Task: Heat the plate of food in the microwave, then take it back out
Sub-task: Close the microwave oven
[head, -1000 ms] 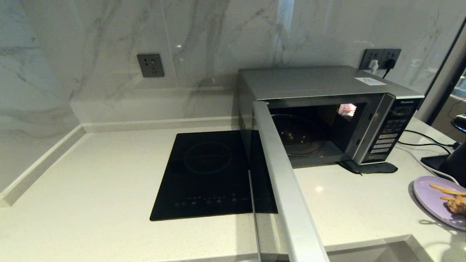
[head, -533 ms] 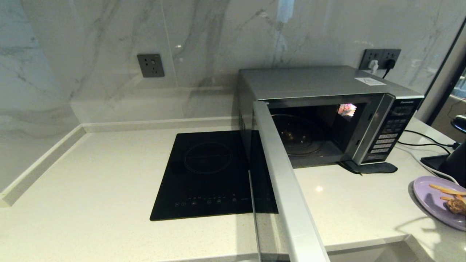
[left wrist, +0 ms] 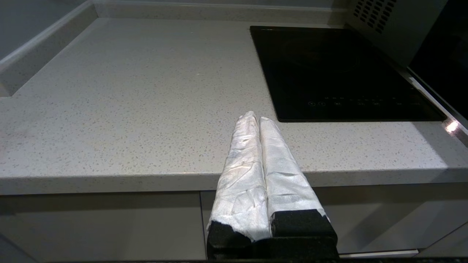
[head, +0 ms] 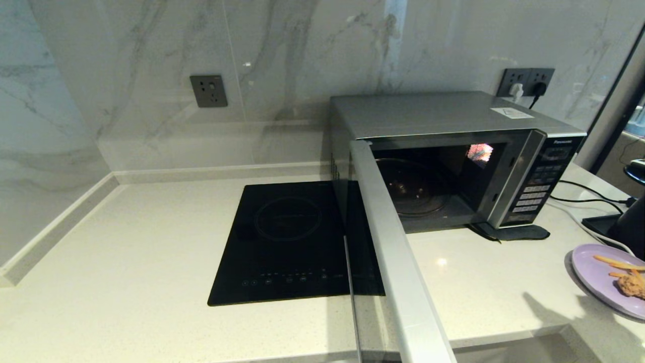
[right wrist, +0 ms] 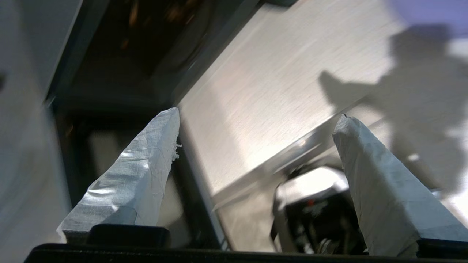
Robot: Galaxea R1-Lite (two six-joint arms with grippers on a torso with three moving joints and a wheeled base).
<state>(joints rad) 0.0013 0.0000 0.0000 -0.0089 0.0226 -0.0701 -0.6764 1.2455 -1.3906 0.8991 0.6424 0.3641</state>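
Since a second ago, the shadow on the pale speckled stone countertop (head: 126, 262) has swung and lengthened beside the round lilac-purple plate of food (head: 602, 280), which itself has not shifted. We read that as our right arm on the move, though the arm is out of the head view.

Our right gripper (right wrist: 256, 118) shows only in its own wrist view, its tape-wrapped fingers (right wrist: 146, 160) spread wide with nothing between them. Ahead of those jaws lie bare counter, the dark mouth of the boxy silver-grey Panasonic microwave (head: 443, 116) and a sliver of lilac at the far edge. Our left gripper (left wrist: 256, 118) is parked above the counter's front edge, its jaws pressed together and empty; the flat black induction hob (head: 292, 242) lies beyond them.

The microwave's dark glass door (head: 393, 262) stands fully open and the cavity looks empty. We judge the step in hand to be fetching the plate. The next move calls for bringing the open jaws level to the plate's rim, clear of the chicken and fries.
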